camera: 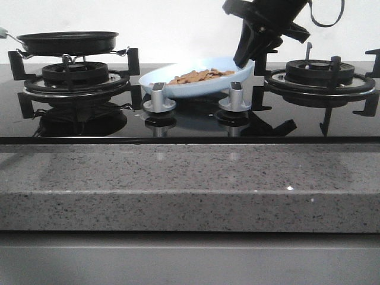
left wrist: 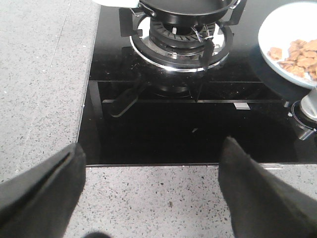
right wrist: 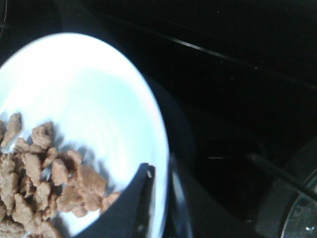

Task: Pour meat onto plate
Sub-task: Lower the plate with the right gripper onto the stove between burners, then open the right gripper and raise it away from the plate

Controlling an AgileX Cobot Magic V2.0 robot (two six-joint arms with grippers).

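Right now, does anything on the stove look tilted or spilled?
Yes: the plate sits tilted, its right rim lifted by the right gripper, which pinches it. The meat is all on it; none spilled on the glass cooktop.

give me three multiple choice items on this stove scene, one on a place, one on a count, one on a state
1. Where is the frying pan?
A. on the left burner grate
B. on the right burner grate
C. on the stone counter

2. How many silver knobs show in the front view?
A. one
B. two
C. four

3. What is the right end effector doing?
A. hanging open
B. gripping the plate rim, plate tilted
C. holding the pan

Key: 1 A, it sits on the left grate. 2 B, two below the plate. 3 B, fingers clamp the rim; the meat lies on the plate.
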